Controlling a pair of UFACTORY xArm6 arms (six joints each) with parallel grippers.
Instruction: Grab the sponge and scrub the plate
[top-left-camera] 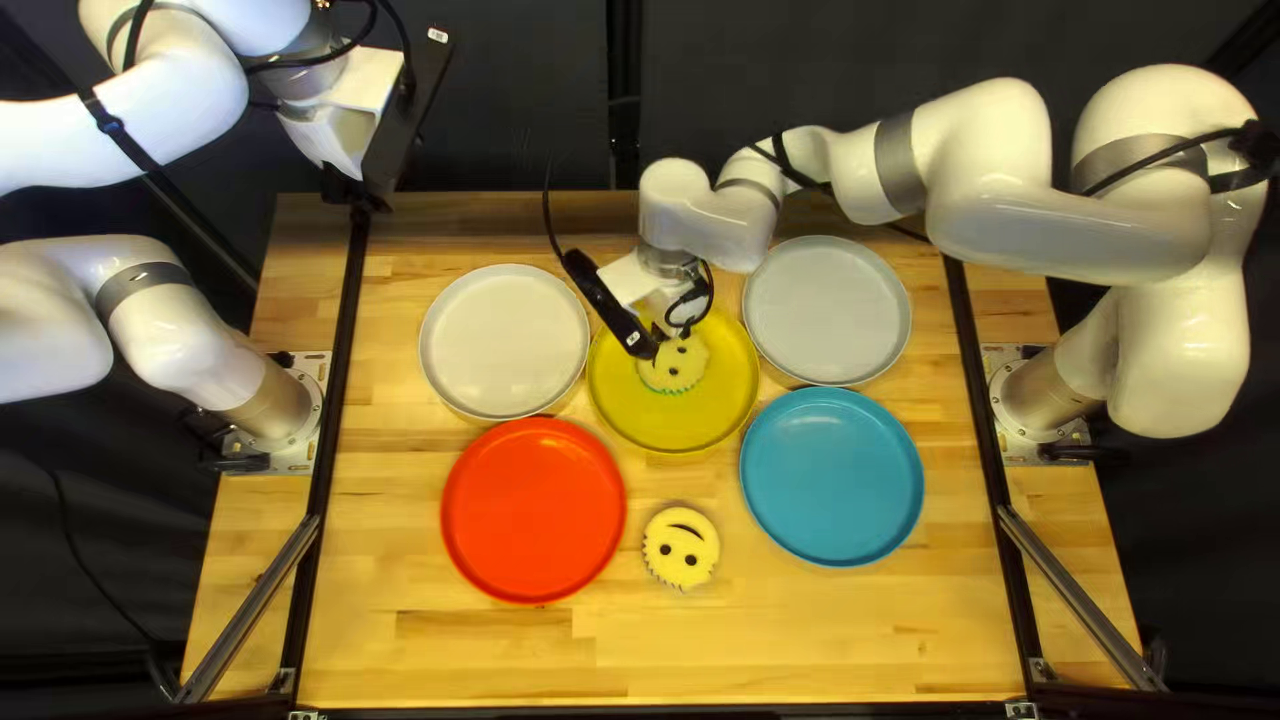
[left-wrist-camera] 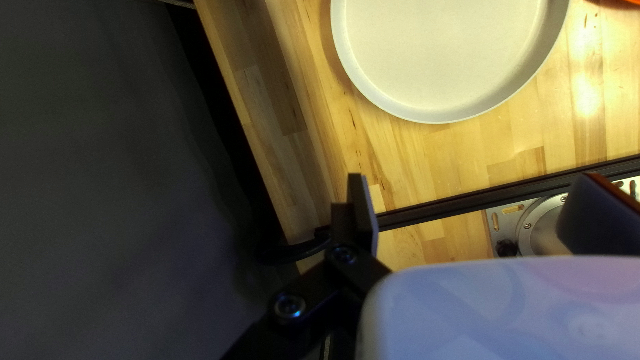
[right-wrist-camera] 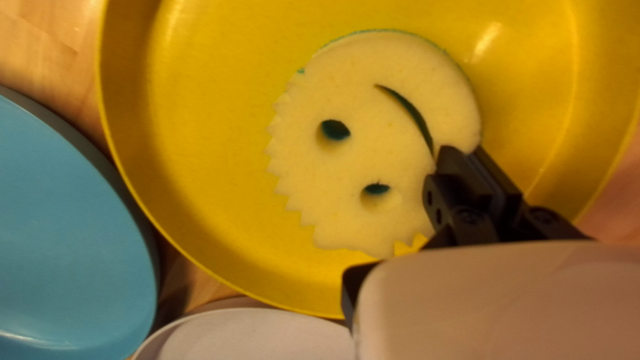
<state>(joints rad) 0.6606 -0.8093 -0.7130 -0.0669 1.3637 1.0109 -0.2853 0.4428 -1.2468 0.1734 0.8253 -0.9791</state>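
Top left view: right gripper [top-left-camera: 662,334] pinches smiley-face sponge [top-left-camera: 676,368] by its edge, sponge in yellow plate [top-left-camera: 674,434]. Left gripper [top-left-camera: 355,200] spread wide, over table's far-left corner. Second smiley-face sponge [top-left-camera: 682,548] between red plate [top-left-camera: 534,511] and blue plate [top-left-camera: 831,478].

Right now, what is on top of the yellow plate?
A smiley sponge, with my right gripper shut on its edge. The yellow plate beneath the sponge is covered; I cannot see that part.
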